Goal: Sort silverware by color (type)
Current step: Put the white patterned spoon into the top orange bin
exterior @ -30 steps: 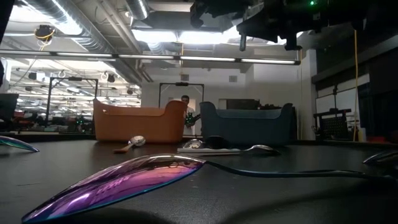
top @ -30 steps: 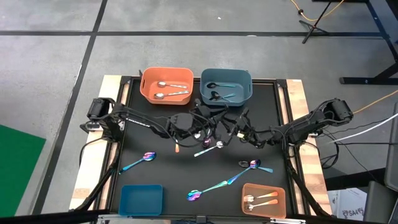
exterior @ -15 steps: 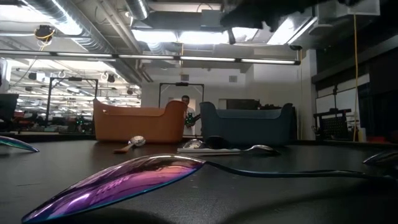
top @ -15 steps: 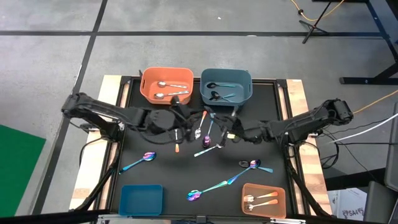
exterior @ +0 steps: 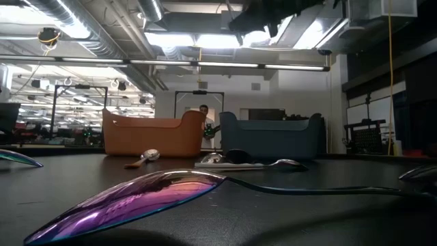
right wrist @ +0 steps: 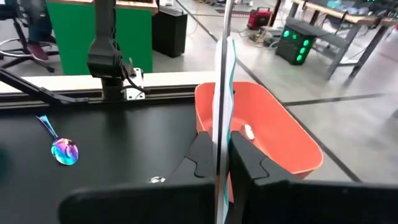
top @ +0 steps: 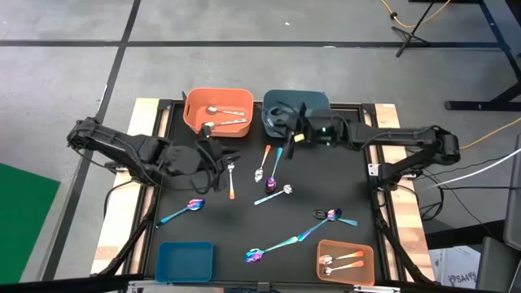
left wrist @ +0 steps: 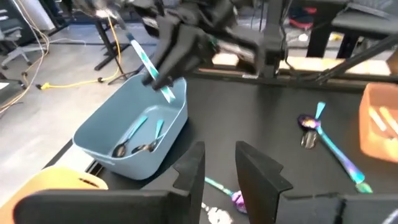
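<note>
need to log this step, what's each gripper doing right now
left gripper: open, holding nothing, low over the mat.
right gripper: shut on a teal-handled spoon, up by the blue bin.

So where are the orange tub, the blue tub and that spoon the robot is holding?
orange tub (top: pixel 193 119), high view, left wall.
blue tub (left wrist: pixel 102 140), left wrist view, outer wall.
held spoon (right wrist: pixel 224 68), right wrist view, teal handle.
</note>
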